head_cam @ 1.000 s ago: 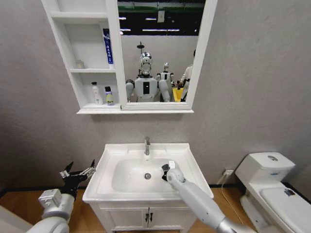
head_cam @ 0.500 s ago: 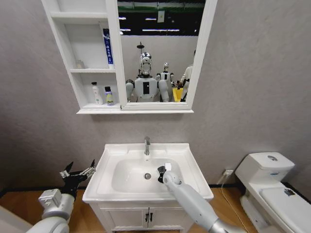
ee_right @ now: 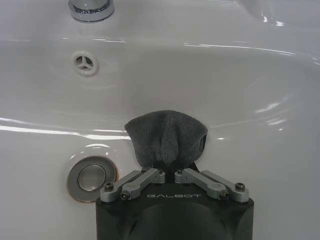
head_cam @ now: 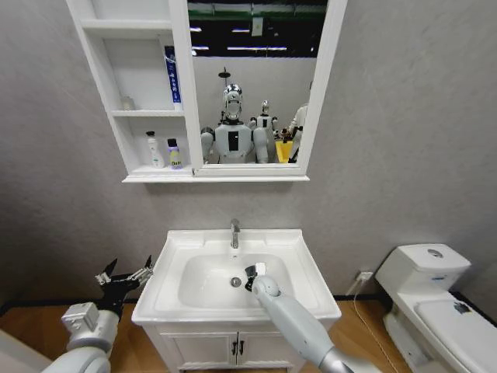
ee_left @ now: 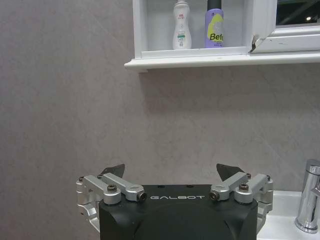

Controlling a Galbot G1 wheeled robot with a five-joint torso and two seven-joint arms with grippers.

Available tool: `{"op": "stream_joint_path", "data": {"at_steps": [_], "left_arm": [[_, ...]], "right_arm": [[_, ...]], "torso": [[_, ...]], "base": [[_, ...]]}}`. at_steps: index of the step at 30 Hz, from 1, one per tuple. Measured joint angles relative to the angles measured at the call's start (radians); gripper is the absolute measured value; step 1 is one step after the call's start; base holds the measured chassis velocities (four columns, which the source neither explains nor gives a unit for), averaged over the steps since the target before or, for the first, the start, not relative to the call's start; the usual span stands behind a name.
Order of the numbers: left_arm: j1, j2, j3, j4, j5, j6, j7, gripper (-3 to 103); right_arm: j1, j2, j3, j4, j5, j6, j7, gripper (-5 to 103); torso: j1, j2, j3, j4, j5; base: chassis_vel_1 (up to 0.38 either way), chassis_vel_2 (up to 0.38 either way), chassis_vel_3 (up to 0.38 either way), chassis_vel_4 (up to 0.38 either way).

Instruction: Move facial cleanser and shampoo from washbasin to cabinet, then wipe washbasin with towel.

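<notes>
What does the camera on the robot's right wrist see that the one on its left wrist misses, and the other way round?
Right wrist view: the right tool shut on the dark grey towel, pressed down inside the bowl beside the round drain plug, with the overflow hole beyond.

Left wrist view: the left tool open and holding nothing, facing the grey wall, and above it the cabinet with a white bottle and a purple bottle on its lowest shelf.

Both: the white washbasin and its chrome tap.
</notes>
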Motion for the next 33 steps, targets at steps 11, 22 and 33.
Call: {"op": "stream_joint_path", "data": {"at_steps": [11, 22, 33], "left_arm": [[0.0, 0.0, 0.0, 0.0, 0.0, 0.0, 0.0, 100], [0.0, 0.0, 0.0, 0.0, 0.0, 0.0, 0.0, 100], [0.0, 0.0, 0.0, 0.0, 0.0, 0.0, 0.0, 100]], "right_arm": [[0.023, 0.068, -0.004, -0.091, -0.069, 0.019, -0.044, 3], [0.027, 0.143, -0.029, -0.147, -0.11, 0.083, -0.08, 3], [0.028, 0.149, -0.042, -0.136, -0.113, 0.118, -0.134, 3]], "torso": [[0.0, 0.0, 0.0, -0.0001, -0.0001], [0.0, 0.0, 0.0, 0.0, -0.0001], [0.0, 0.0, 0.0, 0.0003, 0.0002]], "base": [[0.0, 0.0, 0.0, 0.0], [0.0, 0.0, 0.0, 0.0], [0.0, 0.0, 0.0, 0.0]]}}
